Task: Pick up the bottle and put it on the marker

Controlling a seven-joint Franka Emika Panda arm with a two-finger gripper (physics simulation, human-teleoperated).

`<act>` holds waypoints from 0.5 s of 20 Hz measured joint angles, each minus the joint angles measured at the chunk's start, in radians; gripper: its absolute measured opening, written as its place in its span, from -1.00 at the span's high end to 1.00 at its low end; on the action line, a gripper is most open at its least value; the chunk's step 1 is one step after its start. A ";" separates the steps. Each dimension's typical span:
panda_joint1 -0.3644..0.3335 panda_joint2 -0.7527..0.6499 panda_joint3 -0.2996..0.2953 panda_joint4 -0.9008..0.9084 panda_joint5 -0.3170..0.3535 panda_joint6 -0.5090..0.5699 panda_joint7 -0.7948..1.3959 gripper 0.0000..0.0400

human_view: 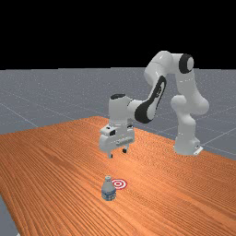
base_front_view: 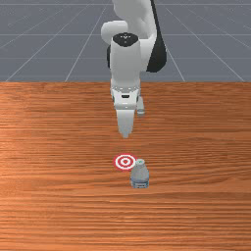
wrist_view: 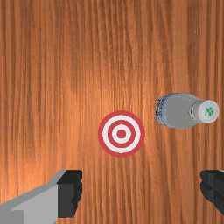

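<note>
The gripper (base_front_view: 125,135) hangs above the table on the arm's side of the marker in the front view. In the far view the gripper (human_view: 117,153) is well above the wood, fingers apart. The wrist view shows the gripper (wrist_view: 141,192) open, nothing between its fingers. A grey bottle with a blue-banded base and pale cap, the bottle (base_front_view: 139,176), stands upright; it is also the bottle (human_view: 109,190) and the bottle (wrist_view: 179,110). Beside it, flat on the table, lies the red-and-white ringed marker (base_front_view: 125,162), the marker (human_view: 120,184) and the marker (wrist_view: 121,134).
The orange-brown wooden table (base_front_view: 59,171) extends around the bottle and marker. Its far edge runs beneath the arm in the front view. The arm's base (human_view: 186,145) stands at the far view's right.
</note>
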 joint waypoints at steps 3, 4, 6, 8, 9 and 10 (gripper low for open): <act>0.003 -0.005 -0.003 -0.004 0.001 -0.003 0.019 -0.26; 0.005 -0.009 -0.005 -0.005 0.002 -0.004 0.031 -0.55; 0.007 -0.014 -0.007 -0.006 0.002 -0.005 0.042 -0.84; 0.021 -0.120 -0.021 -0.090 0.013 -0.109 0.275 -0.17; 0.030 -0.249 -0.031 -0.121 0.031 -0.185 0.499 0.28; 0.033 -0.345 -0.035 -0.138 0.043 -0.216 0.726 0.56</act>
